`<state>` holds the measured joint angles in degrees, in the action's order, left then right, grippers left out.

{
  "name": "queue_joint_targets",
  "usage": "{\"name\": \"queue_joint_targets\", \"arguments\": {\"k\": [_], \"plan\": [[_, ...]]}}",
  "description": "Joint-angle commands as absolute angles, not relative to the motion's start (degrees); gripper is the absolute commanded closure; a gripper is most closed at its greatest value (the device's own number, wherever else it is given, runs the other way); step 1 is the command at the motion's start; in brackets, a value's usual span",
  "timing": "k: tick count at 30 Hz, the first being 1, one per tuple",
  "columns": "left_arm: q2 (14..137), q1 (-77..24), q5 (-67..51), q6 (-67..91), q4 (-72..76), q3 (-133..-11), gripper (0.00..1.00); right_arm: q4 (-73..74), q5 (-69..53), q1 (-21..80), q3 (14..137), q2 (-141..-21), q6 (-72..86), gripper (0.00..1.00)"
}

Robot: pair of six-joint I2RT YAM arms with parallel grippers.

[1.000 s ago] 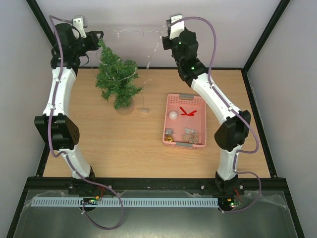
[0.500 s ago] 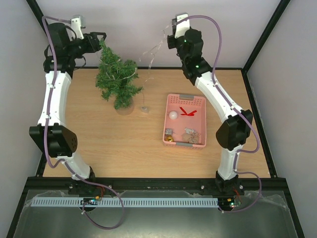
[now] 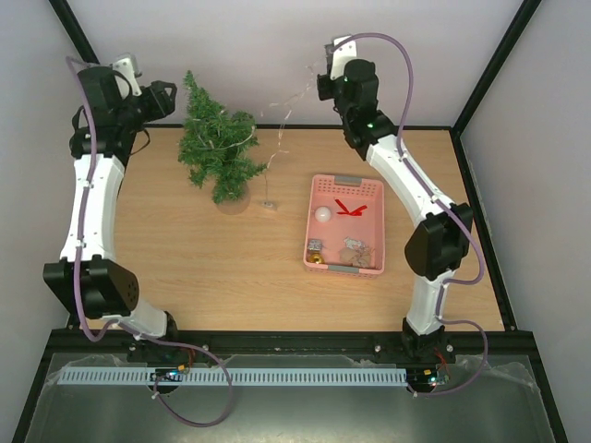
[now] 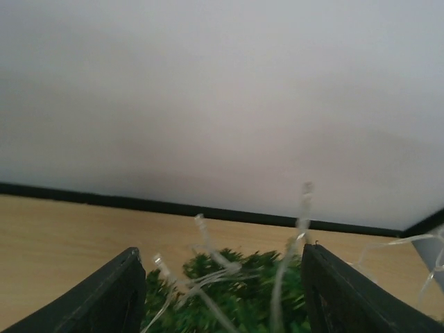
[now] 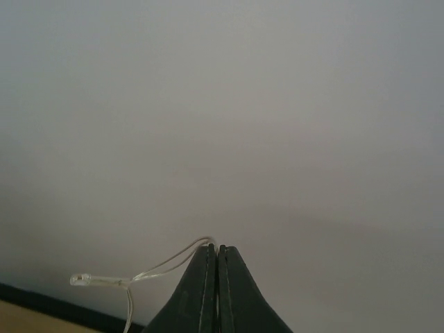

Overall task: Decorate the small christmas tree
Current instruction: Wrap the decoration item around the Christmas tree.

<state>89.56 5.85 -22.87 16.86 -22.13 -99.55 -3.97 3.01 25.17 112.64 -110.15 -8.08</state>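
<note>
1. The small christmas tree (image 3: 217, 148) stands upright on its round clear base at the far left of the wooden table (image 3: 231, 277), close to the back wall (image 3: 240, 37). In the left wrist view its green top (image 4: 236, 291) shows at the bottom edge.
2. A thin clear light string (image 3: 282, 115) is draped through the tree's upper branches. From there it rises to the right in the air, and one strand hangs down to a small pale end piece (image 3: 268, 205) lying on the table just right of the tree's base.
3. The left gripper (image 3: 164, 92) hovers just left of the treetop. Its fingers (image 4: 118, 291) are spread wide with nothing between them, and the tree's top and loops of string show in the gap.
4. The right gripper (image 3: 323, 88) is raised near the back wall, right of the tree. Its fingers (image 5: 201, 291) are pressed fully together, pinching the light string (image 5: 139, 277).
5. A pink basket (image 3: 309, 226) sits on the table well right of the tree, holding a white ball (image 3: 322, 214), a red piece (image 3: 349, 209) and a few small ornaments too small to tell apart.
</note>
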Motion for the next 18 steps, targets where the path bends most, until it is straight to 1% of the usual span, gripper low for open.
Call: {"name": "queue_joint_targets", "arguments": {"k": [1, 4, 6, 9, 11, 13, 14, 18], "plan": [[85.12, 7.03, -16.75, 21.18, -22.61, -94.29, 0.38, 0.17, 5.72, 24.52, 109.96, -106.51, -6.9, 0.98], [80.85, 7.16, -13.56, 22.52, -18.3, -86.05, 0.38, 1.99, 7.17, 24.38, 109.14, -105.22, -6.73, 0.98], [78.91, 7.82, -10.88, 24.4, -17.95, -81.83, 0.38, 2.94, 7.23, 24.32, 108.55, -104.29, -6.83, 0.98], [78.43, 10.27, -11.63, 28.24, -18.83, -78.45, 0.39, 3.38, 6.64, 24.35, 106.73, -102.45, -7.29, 0.98], [78.99, 11.8, -14.16, 30.02, -19.38, -77.23, 0.42, 5.29, 4.89, 24.3, 106.69, -102.03, -6.87, 0.98], [79.35, 12.52, -16.64, 30.72, -19.88, -76.39, 0.44, 7.73, -0.61, 24.35, 105.84, -101.12, -5.77, 0.98], [78.71, 12.57, -19.8, 30.37, -19.4, -73.97, 0.45, 8.22, -10.05, 25.08, 101.67, -98.59, -4.22, 0.98], [75.54, 12.48, -20.62, 29.35, -17.34, -68.89, 0.45, 11.68, -18.88, 26.45, 96.99, -94.7, -2.89, 0.98]]}}
